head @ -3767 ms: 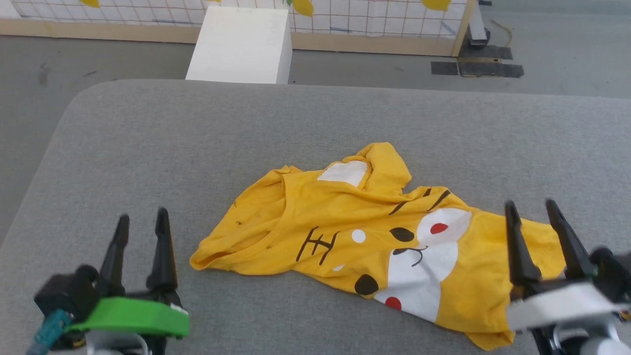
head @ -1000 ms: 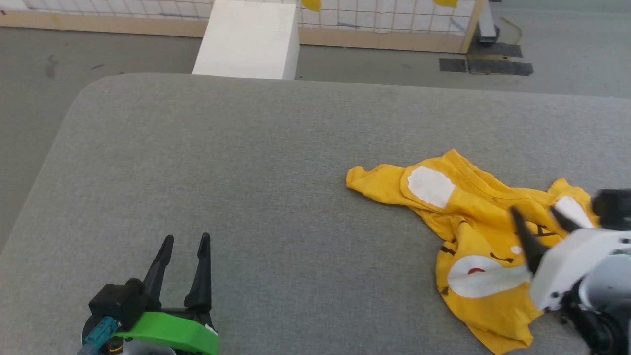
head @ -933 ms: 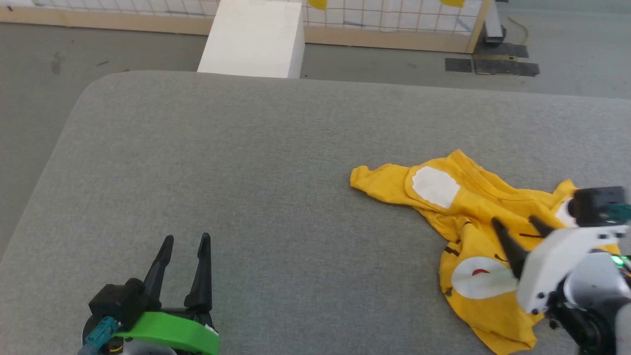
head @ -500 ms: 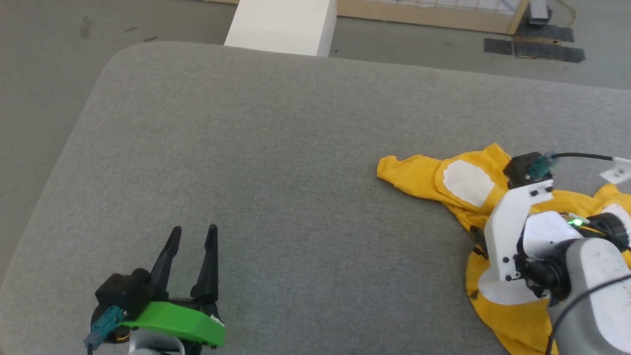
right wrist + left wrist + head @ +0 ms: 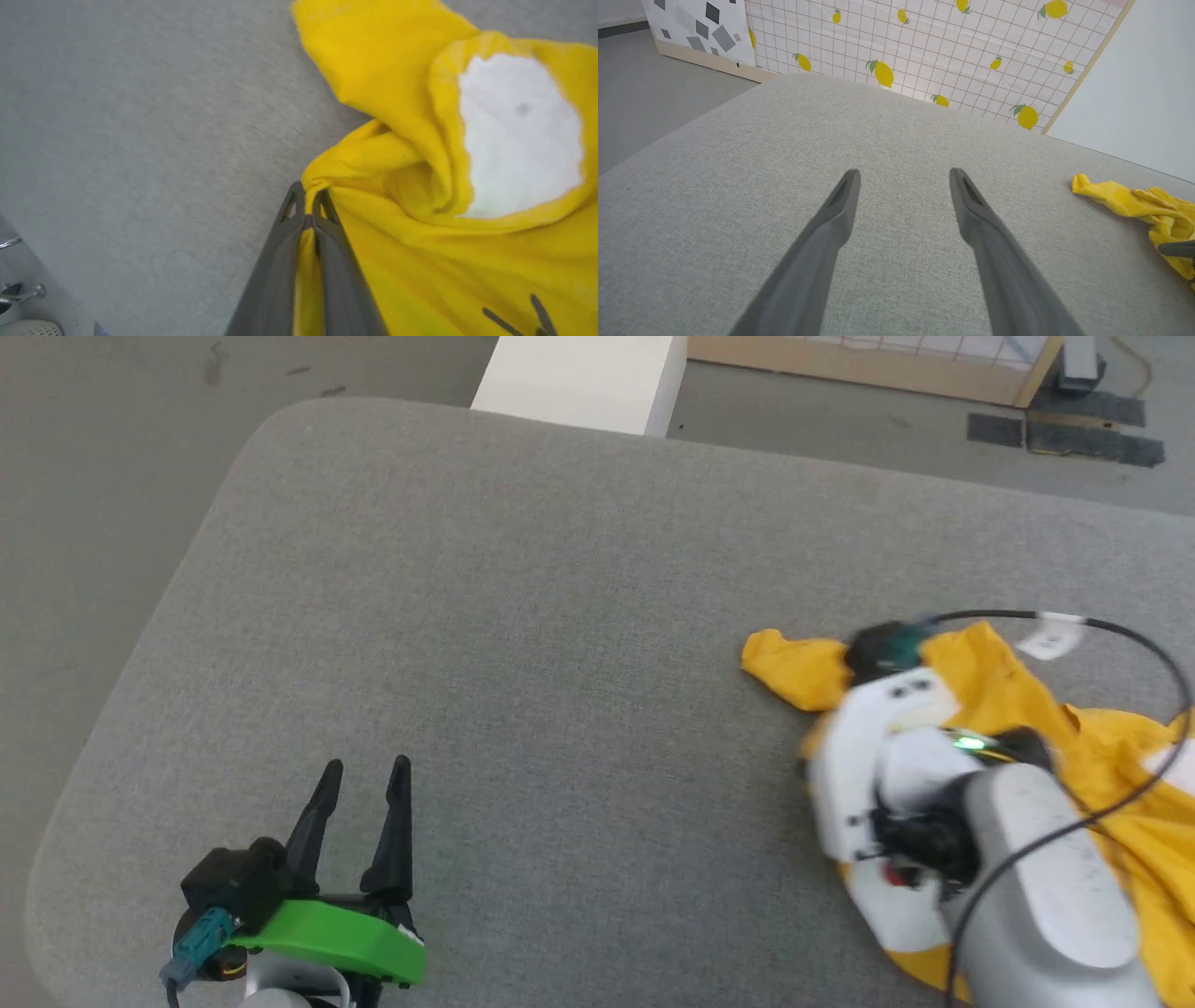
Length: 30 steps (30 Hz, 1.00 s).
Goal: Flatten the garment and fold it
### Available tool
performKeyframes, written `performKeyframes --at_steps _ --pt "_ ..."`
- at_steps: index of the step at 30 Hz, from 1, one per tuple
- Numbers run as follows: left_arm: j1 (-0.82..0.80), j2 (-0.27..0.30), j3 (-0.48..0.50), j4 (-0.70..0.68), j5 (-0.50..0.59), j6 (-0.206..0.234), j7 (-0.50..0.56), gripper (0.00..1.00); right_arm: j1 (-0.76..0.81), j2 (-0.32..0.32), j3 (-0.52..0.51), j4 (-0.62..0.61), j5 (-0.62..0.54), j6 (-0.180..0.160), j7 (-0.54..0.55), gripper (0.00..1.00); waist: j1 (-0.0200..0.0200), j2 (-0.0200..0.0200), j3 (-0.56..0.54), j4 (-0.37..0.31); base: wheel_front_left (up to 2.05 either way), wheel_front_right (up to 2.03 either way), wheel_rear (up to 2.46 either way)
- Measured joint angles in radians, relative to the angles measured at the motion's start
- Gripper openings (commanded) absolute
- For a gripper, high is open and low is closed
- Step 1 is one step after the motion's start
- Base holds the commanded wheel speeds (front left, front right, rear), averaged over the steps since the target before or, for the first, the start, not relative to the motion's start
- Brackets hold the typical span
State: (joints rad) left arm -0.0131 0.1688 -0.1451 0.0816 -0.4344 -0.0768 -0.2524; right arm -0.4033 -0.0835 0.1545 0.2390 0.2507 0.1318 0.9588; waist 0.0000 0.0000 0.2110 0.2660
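Crumpled bright yellow fabric T-shirt [image 5: 1102, 747] with white patches and black stripes lying toward right edge of grey fabric-covered table [image 5: 523, 644], partly under right arm. Right gripper [image 5: 306, 196] pinching rolled yellow fold on shirt's side facing table's middle, fingers pressed together on cloth. Left gripper [image 5: 366, 773] hovering near front-left corner, fingers spread apart, gripping nothing, well apart from shirt. Judging shirt light and limp, likely dragging and bunching on textured cover. Single-layer hem or shoulder seams looking like best hold for spreading.
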Motion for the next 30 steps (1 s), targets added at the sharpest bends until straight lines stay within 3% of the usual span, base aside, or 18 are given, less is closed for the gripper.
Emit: performKeyframes --at_steps 10,15,16,17,18,22,30 --pt "0.005 0.011 0.022 -0.023 -0.002 0.018 0.000 1.00 -0.005 0.031 0.393 -0.119 0.328 0.000 -0.033 0.00 0.0000 0.0000 -0.033 -0.040 0.00 0.00 0.00" --pt "0.019 0.013 0.025 -0.022 -0.019 0.021 0.000 1.00 0.064 0.030 0.485 -0.072 0.340 0.000 0.000 0.00 0.0000 0.0000 -0.030 -0.032 0.00 0.00 0.00" --pt "0.019 0.013 0.022 -0.020 -0.019 0.021 0.000 1.00 0.069 0.026 0.490 -0.055 0.326 0.000 -0.006 0.20 0.0000 0.0000 -0.029 -0.028 0.00 0.00 0.00" --pt "0.019 0.012 0.020 -0.018 -0.019 0.021 0.000 1.00 0.072 0.023 0.485 -0.037 0.313 0.000 -0.024 0.84 0.0000 0.0000 -0.028 -0.025 0.00 0.00 0.00" --pt "0.019 0.011 0.017 -0.015 -0.020 0.021 0.000 1.00 0.073 0.021 0.480 -0.025 0.300 0.000 -0.044 1.00 0.0000 0.0000 -0.028 -0.022 0.00 0.00 0.00" --pt "0.019 0.009 0.012 -0.005 -0.023 0.021 0.000 1.00 0.071 0.022 0.445 -0.006 0.287 0.000 -0.121 1.00 0.0000 0.0000 -0.034 -0.017 0.00 0.00 0.00" --pt "0.040 0.009 0.007 -0.012 -0.021 0.031 0.000 1.00 0.038 0.031 0.272 -0.162 0.287 0.000 -0.247 1.00 0.0000 0.0000 -0.084 -0.051 0.00 0.00 0.00"
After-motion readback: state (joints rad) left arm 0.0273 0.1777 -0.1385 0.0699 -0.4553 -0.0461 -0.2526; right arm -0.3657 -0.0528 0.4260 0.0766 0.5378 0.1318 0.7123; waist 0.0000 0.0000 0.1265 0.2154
